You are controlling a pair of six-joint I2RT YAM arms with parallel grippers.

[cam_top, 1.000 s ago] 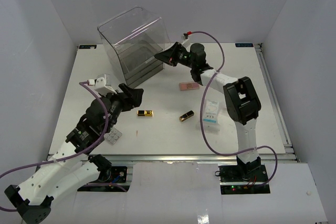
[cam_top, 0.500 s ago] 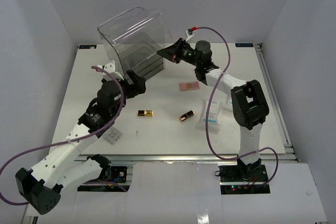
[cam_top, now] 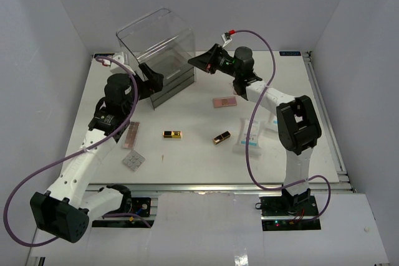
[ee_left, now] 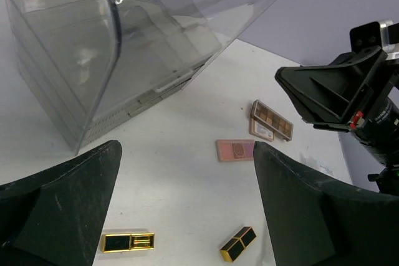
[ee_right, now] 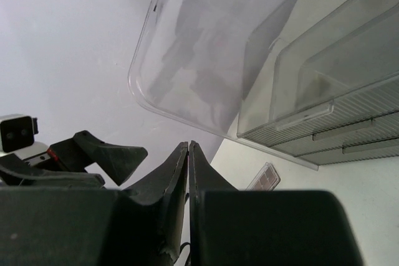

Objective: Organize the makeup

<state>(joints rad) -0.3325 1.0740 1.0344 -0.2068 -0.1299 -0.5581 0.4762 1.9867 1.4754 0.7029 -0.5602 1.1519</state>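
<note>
The makeup lies spread over the white table. A pink palette (cam_top: 223,102) (ee_left: 235,150) and a brown palette (ee_left: 271,119) lie near the right arm. Two gold-black cases (cam_top: 173,134) (cam_top: 221,137) are in the middle. At the left lie another brown palette (cam_top: 132,134) and a grey square palette (cam_top: 133,161). White-teal packets (cam_top: 249,135) are at the right. My left gripper (cam_top: 151,82) (ee_left: 187,154) hangs wide open and empty by the drawer box's front left. My right gripper (cam_top: 199,61) (ee_right: 188,144) is shut on nothing, in the air at the box's right corner.
The clear acrylic drawer box (cam_top: 156,51) (ee_left: 93,42) (ee_right: 249,42) stands at the back left, its drawers facing the table's middle. White walls close in the left, back and right sides. The right arm's cable (cam_top: 262,60) loops above the table.
My left arm has swung away from the gold-black case toward the drawer box, jaws opening wider. The left brown palette now shows where the arm was. The right gripper rose slightly.
</note>
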